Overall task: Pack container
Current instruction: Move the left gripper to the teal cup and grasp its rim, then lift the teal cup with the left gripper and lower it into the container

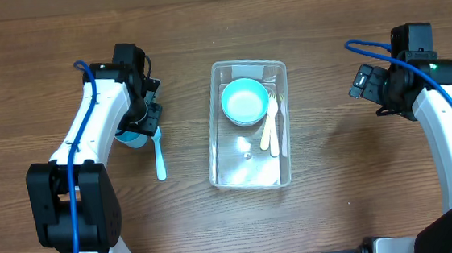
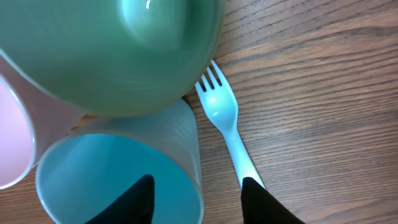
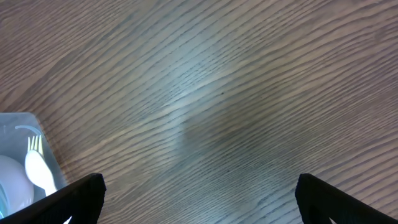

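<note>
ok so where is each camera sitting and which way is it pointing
Overhead: fixed above the table, looking straight down at the container; left arm and right arm show.
Left wrist: on the left arm, looking down at a blue cup and blue fork; left gripper fingers at the bottom edge.
Right wrist: on the right arm, looking down at wood and a container corner; right gripper fingers spread wide.
Shared: overhead and left wrist both show the blue fork.

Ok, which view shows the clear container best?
Overhead: the whole container sits in frame, with a teal bowl and pale cutlery inside. The right wrist view catches only one corner of it, with a fork showing inside. The left wrist view does not show it.
</note>
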`<act>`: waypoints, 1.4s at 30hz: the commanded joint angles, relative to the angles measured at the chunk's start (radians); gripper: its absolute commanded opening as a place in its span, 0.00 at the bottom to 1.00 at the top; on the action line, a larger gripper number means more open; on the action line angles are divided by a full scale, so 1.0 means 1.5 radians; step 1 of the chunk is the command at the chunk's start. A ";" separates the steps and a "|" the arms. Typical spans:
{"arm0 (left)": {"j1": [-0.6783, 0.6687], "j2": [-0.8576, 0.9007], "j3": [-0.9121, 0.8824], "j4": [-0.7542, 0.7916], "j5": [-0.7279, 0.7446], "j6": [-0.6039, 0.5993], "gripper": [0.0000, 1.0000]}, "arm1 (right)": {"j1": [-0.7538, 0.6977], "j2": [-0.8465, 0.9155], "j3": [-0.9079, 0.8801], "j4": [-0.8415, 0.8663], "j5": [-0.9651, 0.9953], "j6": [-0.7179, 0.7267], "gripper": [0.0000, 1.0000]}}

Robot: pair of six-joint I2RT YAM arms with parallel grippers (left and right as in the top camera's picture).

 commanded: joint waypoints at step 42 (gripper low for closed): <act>-0.128 -0.011 0.314 -0.255 0.070 -0.047 0.04 | 0.000 -0.016 0.014 0.002 0.005 -0.002 1.00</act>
